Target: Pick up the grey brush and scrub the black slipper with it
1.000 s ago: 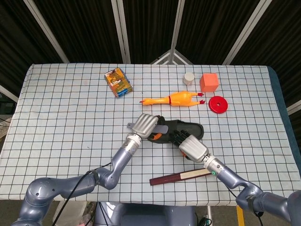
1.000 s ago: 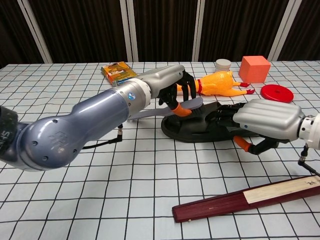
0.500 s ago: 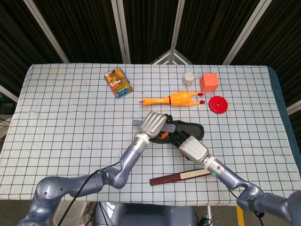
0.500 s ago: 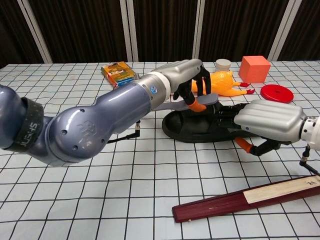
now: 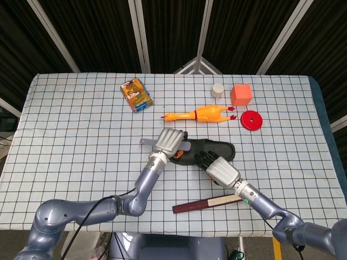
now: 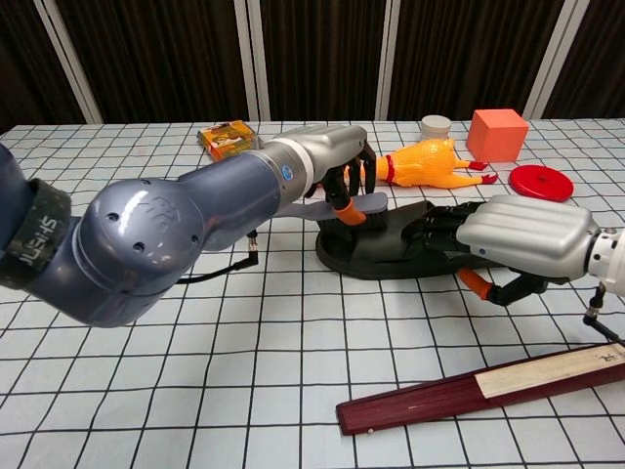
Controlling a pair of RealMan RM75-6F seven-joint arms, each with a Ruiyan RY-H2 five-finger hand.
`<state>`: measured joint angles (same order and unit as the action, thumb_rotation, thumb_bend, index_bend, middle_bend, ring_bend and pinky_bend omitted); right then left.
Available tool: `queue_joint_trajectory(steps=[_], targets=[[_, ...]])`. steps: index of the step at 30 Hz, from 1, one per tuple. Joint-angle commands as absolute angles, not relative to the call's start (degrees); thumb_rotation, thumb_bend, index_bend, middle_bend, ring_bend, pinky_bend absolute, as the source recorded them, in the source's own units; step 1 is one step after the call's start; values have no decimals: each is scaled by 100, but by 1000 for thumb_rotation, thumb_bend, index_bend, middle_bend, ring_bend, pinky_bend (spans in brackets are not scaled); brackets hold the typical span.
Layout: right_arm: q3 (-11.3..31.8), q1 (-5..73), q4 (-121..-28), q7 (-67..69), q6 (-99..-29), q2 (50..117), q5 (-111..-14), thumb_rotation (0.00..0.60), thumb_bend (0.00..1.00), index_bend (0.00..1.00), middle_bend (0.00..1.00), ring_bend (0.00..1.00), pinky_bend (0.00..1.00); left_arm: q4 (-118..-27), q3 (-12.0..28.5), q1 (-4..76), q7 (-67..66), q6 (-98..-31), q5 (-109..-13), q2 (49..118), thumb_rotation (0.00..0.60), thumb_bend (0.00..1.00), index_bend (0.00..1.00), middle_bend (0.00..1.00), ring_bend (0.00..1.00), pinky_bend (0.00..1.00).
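Head view: the black slipper (image 5: 209,149) lies at table centre, at 6 o'clock from the rubber chicken (image 5: 199,114). My left hand (image 5: 169,142) is clamped on the grey brush (image 5: 147,142), holding it over the slipper's 9 o'clock end. My right hand (image 5: 221,169) rests its fingers (image 6: 439,227) on the slipper's 5 o'clock edge, pressing it to the table.

head view high above, looking down on the whole table (image 5: 65,119), chest view low, close, facing across it

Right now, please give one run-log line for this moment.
left hand: holds grey brush on black slipper | right hand: steadies slipper | phase: scrubbing
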<state>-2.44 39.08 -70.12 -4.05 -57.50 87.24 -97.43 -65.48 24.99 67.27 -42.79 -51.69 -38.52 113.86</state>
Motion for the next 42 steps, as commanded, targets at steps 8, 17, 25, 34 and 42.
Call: queue_joint_trajectory(steps=[8,17,25,34,42], targets=[[-301,3899,-7013,-424,-5785,8727,-9753,600,755,185,122,82,172,-6879,2592,6944,-4378,-5460,-3682,11330,600,455,662,685,559,674],[-318,3870,-7078,-327,-5882,8640,-9744,600,755,182,122,82,172,-5881,2626,7149,-3342,-5110,-4276,11921,600,455,662,687,559,674],[-352,3868,-7134,-356,-5875,8629,-9749,600,754,183,121,82,172,-5501,2685,7212,-2785,-5103,-4609,12161,600,455,660,686,559,674],[-344,3905,-7149,-448,-5812,8696,-9728,600,755,183,121,82,172,-6010,2615,7075,-3329,-5070,-4245,11806,600,455,666,688,559,675],[-331,3942,-7108,-483,-5750,8779,-9699,600,754,183,122,82,172,-7349,2563,7016,-5093,-5761,-2799,11128,600,455,665,688,559,674]])
